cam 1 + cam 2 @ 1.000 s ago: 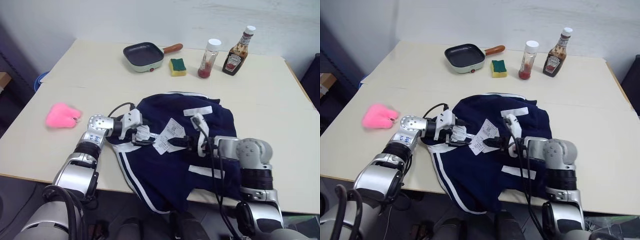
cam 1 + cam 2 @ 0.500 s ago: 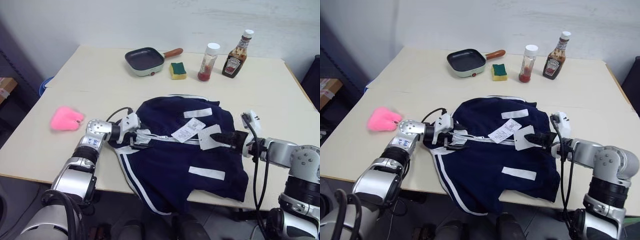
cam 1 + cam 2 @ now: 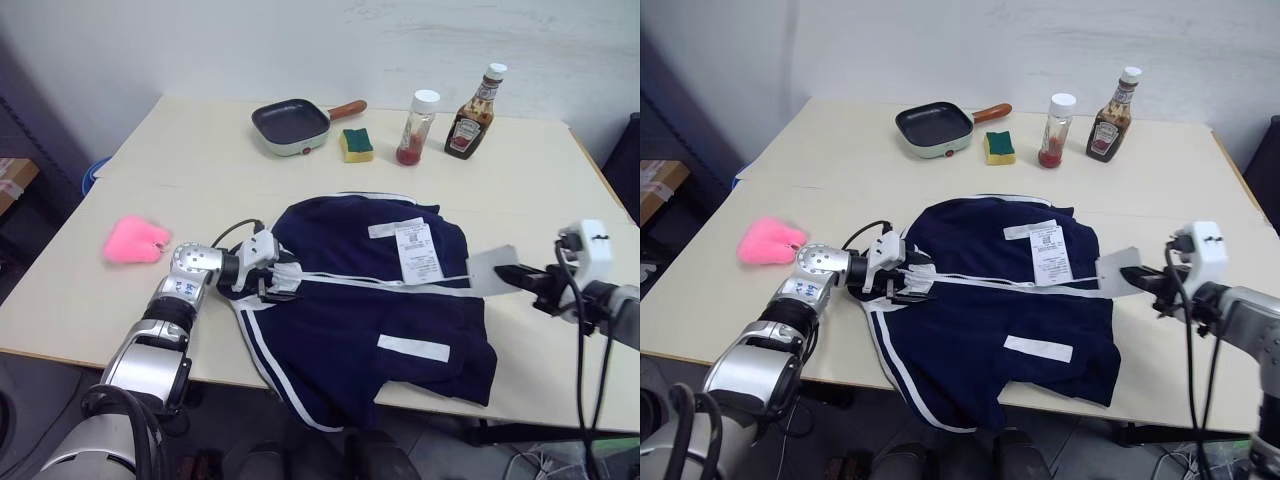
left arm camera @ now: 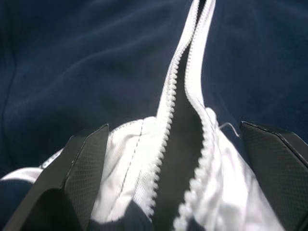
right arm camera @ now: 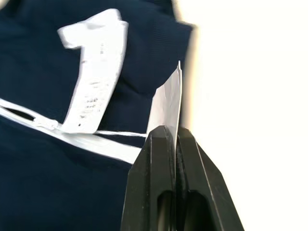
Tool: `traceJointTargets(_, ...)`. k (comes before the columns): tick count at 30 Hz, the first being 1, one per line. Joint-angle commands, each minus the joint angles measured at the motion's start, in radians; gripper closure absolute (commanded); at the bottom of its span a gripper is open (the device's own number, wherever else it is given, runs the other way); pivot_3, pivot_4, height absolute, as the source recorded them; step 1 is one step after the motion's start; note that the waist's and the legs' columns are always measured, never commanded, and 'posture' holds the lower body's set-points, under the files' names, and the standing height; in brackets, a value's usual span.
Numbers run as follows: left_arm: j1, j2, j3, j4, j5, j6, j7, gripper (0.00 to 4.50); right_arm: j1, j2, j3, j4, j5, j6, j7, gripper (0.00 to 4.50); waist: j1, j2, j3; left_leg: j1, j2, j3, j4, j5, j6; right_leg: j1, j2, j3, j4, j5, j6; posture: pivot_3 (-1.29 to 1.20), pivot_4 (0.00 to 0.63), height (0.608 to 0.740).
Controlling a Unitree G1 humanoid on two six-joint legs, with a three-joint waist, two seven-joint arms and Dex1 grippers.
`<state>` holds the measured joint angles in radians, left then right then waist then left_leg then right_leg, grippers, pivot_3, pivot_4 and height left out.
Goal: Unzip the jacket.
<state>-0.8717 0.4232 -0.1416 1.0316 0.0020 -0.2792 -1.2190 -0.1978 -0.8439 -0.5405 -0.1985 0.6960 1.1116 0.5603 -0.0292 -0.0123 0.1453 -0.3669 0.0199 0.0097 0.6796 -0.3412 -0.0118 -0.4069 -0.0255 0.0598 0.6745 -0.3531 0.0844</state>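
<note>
The jacket (image 3: 370,300) is lying on the surface (image 3: 180,150), its zipper (image 4: 185,120) looking mostly undone. The left pincer (image 3: 272,279) is gaping around the collar; the right pincer (image 3: 510,276) is pinching a white tag (image 3: 486,270).

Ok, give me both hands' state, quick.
Left hand: open, fingers either side of the jacket collar at the zip's end.
Right hand: shut on a white tag.
</note>
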Motion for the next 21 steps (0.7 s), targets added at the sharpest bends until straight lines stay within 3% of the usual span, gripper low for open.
traceJointTargets(1,0.069,0.024,-0.057,0.036,0.07,0.04,-0.021,0.0,0.057,-0.069,-0.108,0.035,-0.065,-0.116,0.035,4.46,0.0,0.0,0.0,0.0,0.0,0.0,0.0,0.0,0.0,0.0,0.0,0.0,0.0,0.0,0.0,0.0,0.15,0.74)
traceJointTargets(7,0.08,0.028,-0.058,0.024,0.069,0.045,-0.026,0.0,0.156,-0.129,-0.18,0.208,-0.211,-0.364,0.064,4.46,-0.002,0.001,-0.001,0.001,0.0,0.0,-0.001,0.0,0.0,0.001,0.0,0.001,-0.001,0.0,0.0,0.0,0.15,0.74)
traceJointTargets(12,0.082,0.024,-0.063,0.027,0.073,0.035,-0.028,0.0,0.059,-0.135,-0.183,0.397,-0.284,-0.566,0.011,4.46,-0.003,0.002,0.0,0.007,0.0,0.003,-0.004,0.0,0.0,0.005,0.001,0.003,-0.002,0.0,0.0,0.0,0.15,0.74)
traceJointTargets(15,0.082,0.019,-0.066,0.031,0.074,0.023,-0.028,0.0,0.016,-0.12,-0.133,0.437,-0.3,-0.61,0.024,4.46,-0.002,0.004,-0.001,0.019,0.0,0.003,-0.014,0.001,0.002,0.017,0.0,0.003,-0.011,0.0,0.0,0.0,0.15,0.74)
traceJointTargets(20,0.087,0.009,-0.034,-0.003,0.029,-0.006,-0.044,0.0,0.052,-0.085,-0.052,0.369,-0.288,-0.561,0.071,4.46,0.001,0.004,-0.001,0.017,0.0,0.003,-0.015,0.001,0.002,0.016,0.0,0.002,-0.012,0.0,0.0,0.0,0.15,0.74)
traceJointTargets(21,0.095,0.009,-0.014,-0.027,-0.005,-0.006,-0.074,0.0,0.081,-0.082,-0.056,0.338,-0.27,-0.523,0.081,4.28,0.001,0.004,-0.001,0.016,0.0,0.002,-0.015,0.001,0.002,0.015,0.0,0.002,-0.012,0.0,0.0,0.0,0.15,0.74)
